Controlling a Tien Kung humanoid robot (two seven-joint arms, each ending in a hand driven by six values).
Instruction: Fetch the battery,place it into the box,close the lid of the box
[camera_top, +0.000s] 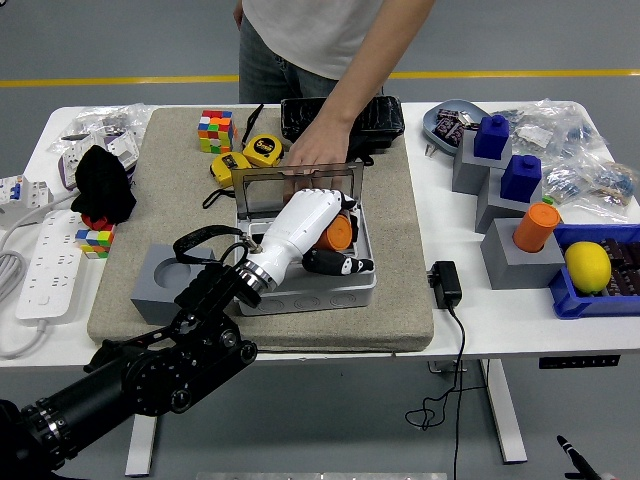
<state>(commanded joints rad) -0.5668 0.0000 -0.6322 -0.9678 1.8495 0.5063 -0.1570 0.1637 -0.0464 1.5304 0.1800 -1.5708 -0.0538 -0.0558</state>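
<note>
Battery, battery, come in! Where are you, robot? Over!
Left hand over the open box, orange battery in its fingers. Person's hand holding lid.

The robot's left arm (150, 375) rises from the lower left corner, its white left hand (310, 225) stretched forward and downward, fingers (340, 265) curled. From the far side a person's hand (318, 155) reaches down, fingertips pressed flat.
</note>
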